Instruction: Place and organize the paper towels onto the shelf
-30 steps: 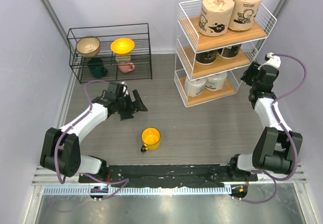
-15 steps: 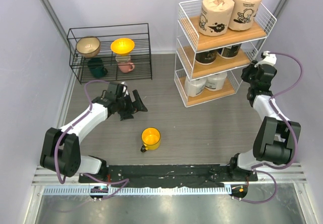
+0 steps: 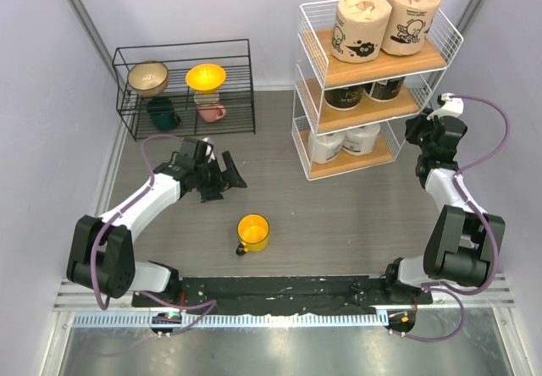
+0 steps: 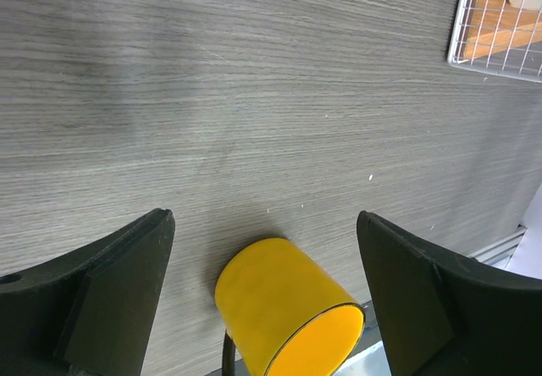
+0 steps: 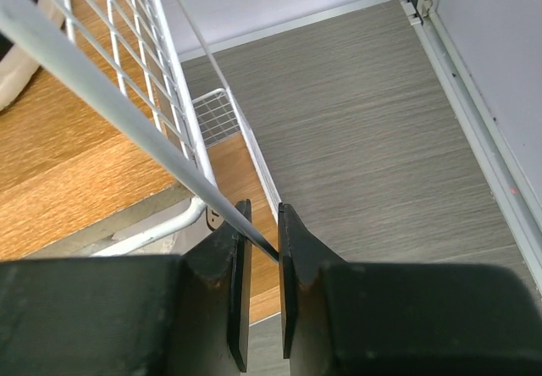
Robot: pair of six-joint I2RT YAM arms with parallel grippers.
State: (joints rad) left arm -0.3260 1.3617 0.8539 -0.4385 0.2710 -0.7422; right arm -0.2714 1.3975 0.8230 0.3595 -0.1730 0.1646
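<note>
Grey wood-grain table (image 3: 339, 215) underneath. Right claw (image 5: 263, 223) clenched on a thin side wire of the shelf (image 5: 85, 164). Paper towels (image 3: 362, 25) all on that shelf, left of this claw: two tan on top, a dark-wrapped pair on the middle board, a white pair lowest. Left claw (image 4: 264, 217) spread wide, holding nothing, yellow mug (image 4: 284, 295) near, ahead of its fingers.

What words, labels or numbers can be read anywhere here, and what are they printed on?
No text here can be read outright.
Tan-brown paper towel rolls on the top board of the shelf: black cartoon print with small lettering, too small to read.
Dark-wrapped rolls on the middle board: pale marks, too blurred to read.
Yellow mug: no text shows.
</note>
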